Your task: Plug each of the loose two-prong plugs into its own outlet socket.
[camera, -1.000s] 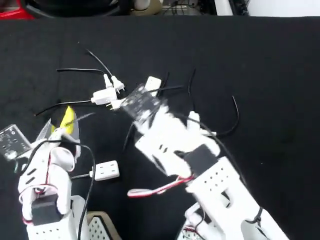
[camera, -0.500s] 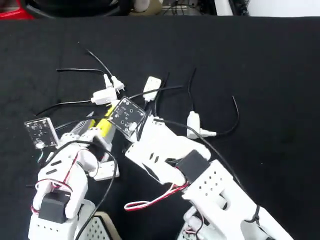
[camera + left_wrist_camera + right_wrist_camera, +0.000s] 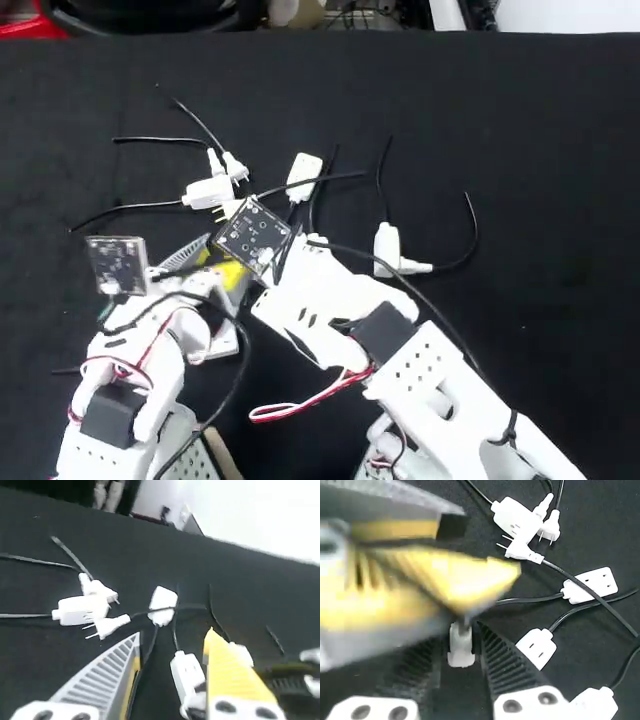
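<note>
at the lower left of the overhead frame my left gripper [image 3: 173, 632] stood spread, its grey and yellow fingers [image 3: 230, 680] either side of the white plug [image 3: 460, 650]. just right of it, near centre, the right gripper [image 3: 461, 635] looked pinched on that plug, long axis along its fingers, cord leading away. a free socket [image 3: 305, 170] lay up and right of both, apart from them; the right arm was the nearer, i judged.

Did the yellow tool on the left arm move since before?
Yes. The left tool swung right, from down-left of the tangled plugs to just below them.
</note>
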`<state>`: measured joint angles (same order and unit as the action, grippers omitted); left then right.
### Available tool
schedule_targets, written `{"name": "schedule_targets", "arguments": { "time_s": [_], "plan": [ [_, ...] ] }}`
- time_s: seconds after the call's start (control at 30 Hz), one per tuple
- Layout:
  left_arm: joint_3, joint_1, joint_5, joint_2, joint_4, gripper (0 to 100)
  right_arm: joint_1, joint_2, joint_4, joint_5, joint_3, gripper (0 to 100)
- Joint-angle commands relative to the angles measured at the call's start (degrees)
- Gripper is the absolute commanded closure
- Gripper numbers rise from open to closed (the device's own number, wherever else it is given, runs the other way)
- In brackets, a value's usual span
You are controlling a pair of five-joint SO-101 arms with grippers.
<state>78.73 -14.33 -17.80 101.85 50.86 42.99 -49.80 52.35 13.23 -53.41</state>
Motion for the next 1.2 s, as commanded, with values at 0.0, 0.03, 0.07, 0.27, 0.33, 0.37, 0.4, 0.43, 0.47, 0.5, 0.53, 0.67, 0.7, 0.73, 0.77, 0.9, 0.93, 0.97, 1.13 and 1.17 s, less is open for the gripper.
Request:
{"name": "schedule_targets", "arguments": {
  "time_s": [0.0, 0.03, 0.07, 0.27, 0.33, 0.37, 0.4, 0.43, 0.47, 0.5, 0.53, 0.67, 0.7, 0.73, 0.77, 0.9, 0.93, 0.97, 1.13, 1.17],
  "plan": [
    [-1.6, -2.9, 4.3, -0.1, 0.3, 78, 0.1, -1.0, -0.8, 0.4, 0.4, 98.7],
    [-1.5, -2.9, 4.5, -0.1, 0.3, 78, 0.1, -1.0, -0.8, 0.4, 0.4, 98.7],
    [-1.4, -2.7, 4.8, -0.1, 0.3, 78, 0.1, -1.0, -0.8, 0.4, 0.4, 98.7],
    [-2.2, 9.1, 4.9, -0.1, 0.3, 78, -2.4, -1.0, 1.7, 0.3, 1.1, 98.7],
    [-2.2, 16.3, 5.6, -0.1, 1.0, 78, -6.1, -0.7, 4.7, 0.0, 2.8, 98.7],
    [-2.2, 19.7, 8.2, -0.1, 2.5, 78, -8.4, -0.6, 6.5, 0.0, 3.7, 98.7],
    [-2.2, 22.4, 14.2, -0.1, 4.7, 78, -11.2, -0.6, 8.4, 0.0, 4.8, 98.7],
    [-2.4, 24.2, 21.9, -0.1, 6.9, 78, -14.3, -0.7, 10.7, 0.2, 6.1, 98.7],
    [-2.9, 24.8, 28.0, -0.1, 9.1, 78, -17.1, -0.6, 12.7, 0.4, 7.4, 98.7],
    [-3.1, 25.3, 31.3, -0.3, 11.2, 78, -19.6, -0.6, 14.4, 0.4, 8.5, 98.7],
    [-3.3, 26.6, 33.4, -0.4, 13.0, 78, -21.6, -0.6, 15.8, 0.4, 9.5, 98.7],
    [-2.9, 28.0, 41.5, -1.1, 15.4, 78, -24.9, -0.5, 18.5, 0.3, 12.0, 98.7],
    [-3.0, 27.9, 45.3, -1.8, 16.7, 78, -25.4, -0.2, 19.1, 0.1, 12.4, 98.7],
    [-3.2, 26.9, 49.2, -2.8, 18.3, 78, -25.8, 0.4, 19.7, 0.1, 13.0, 98.7],
    [-3.5, 25.3, 53.0, -4.2, 19.9, 78, -26.5, 1.5, 20.2, 0.1, 13.7, 98.7],
    [-5.7, 18.1, 66.0, -11.1, 24.9, 77, -28.9, 9.1, 20.7, 0.3, 17.0, 98.7],
    [-6.5, 16.9, 68.6, -12.8, 25.1, 77, -29.7, 11.5, 20.7, 0.3, 18.0, 98.7],
    [-7.3, 15.8, 69.8, -14.6, 25.1, 76, -30.5, 13.9, 20.7, 0.3, 19.1, 98.7],
    [-8.3, 7.6, 70.3, -25.2, 20.8, 72, -33.9, 21.9, 20.7, 0.4, 23.8, 98.7],
    [-8.4, 5.4, 70.4, -27.9, 20.5, 72, -34.4, 22.6, 20.7, 0.4, 24.2, 98.7]
  ]
}}
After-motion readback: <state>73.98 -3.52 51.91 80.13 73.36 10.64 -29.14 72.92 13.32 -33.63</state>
